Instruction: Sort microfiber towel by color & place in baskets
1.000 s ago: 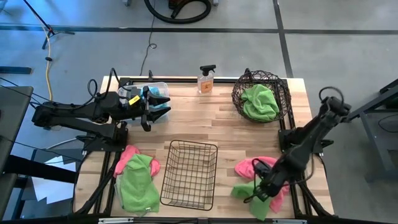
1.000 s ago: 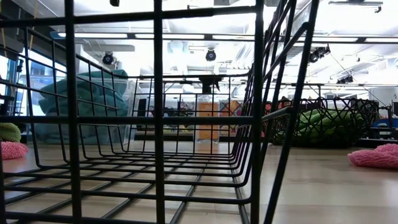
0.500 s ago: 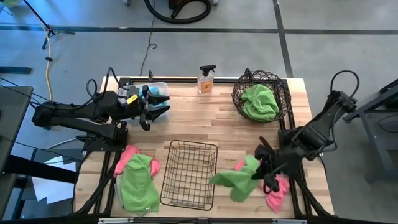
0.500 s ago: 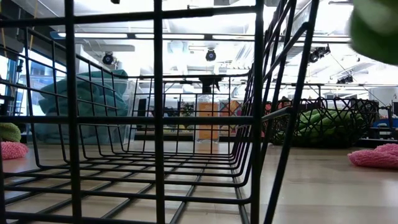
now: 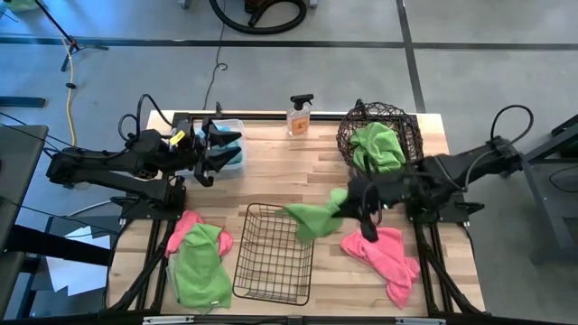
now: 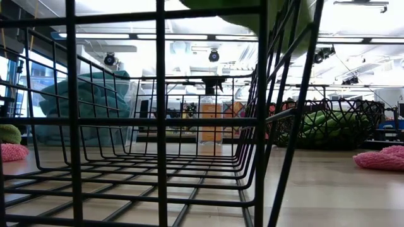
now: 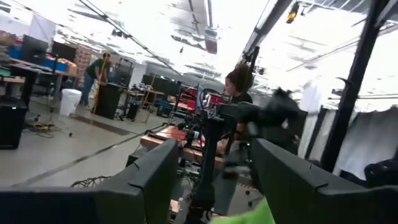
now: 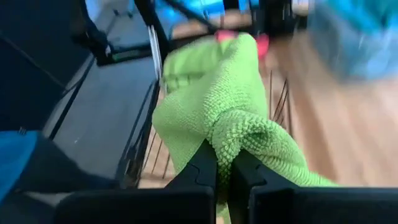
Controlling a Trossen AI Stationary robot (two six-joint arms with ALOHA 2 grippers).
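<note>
My right gripper [image 5: 350, 200] is shut on a lime green microfiber towel [image 5: 312, 218], which trails left over the right rim of the black wire-grid basket [image 5: 275, 254] and shows at the top of the low view [image 6: 252, 9]. A pink towel [image 5: 384, 254] lies flat on the table right of that basket. The round woven-wire basket [image 5: 380, 137] holds a green towel. The clear bin [image 5: 231, 125] holds a teal towel [image 6: 82, 104]. My left gripper [image 5: 226, 151] is held part open above that bin, holding nothing. A green towel [image 5: 200, 269] lies over a pink one [image 5: 186, 226] at the near left. My right gripper pinches a bunched fold of the green towel [image 8: 231, 144] between its two fingers; how many layers, I cannot tell. The fingers come from the table's right, slanting down. The towel is lifted clear of the table and streams slack toward the left, above the wire-grid basket's right rim.
An orange spray bottle [image 5: 300, 116] stands at the far edge between the clear bin and the round basket. Bare wood lies between the three baskets. A person [image 7: 239, 84] shows in the room beyond the table in the left wrist view.
My right gripper has risen from the near right corner and swung toward the far edge and the left, rolling as it went. The green towel came off the pink one, lifted clear, and now trails over the wire-grid basket's right rim. My left gripper has tipped upward a little.
</note>
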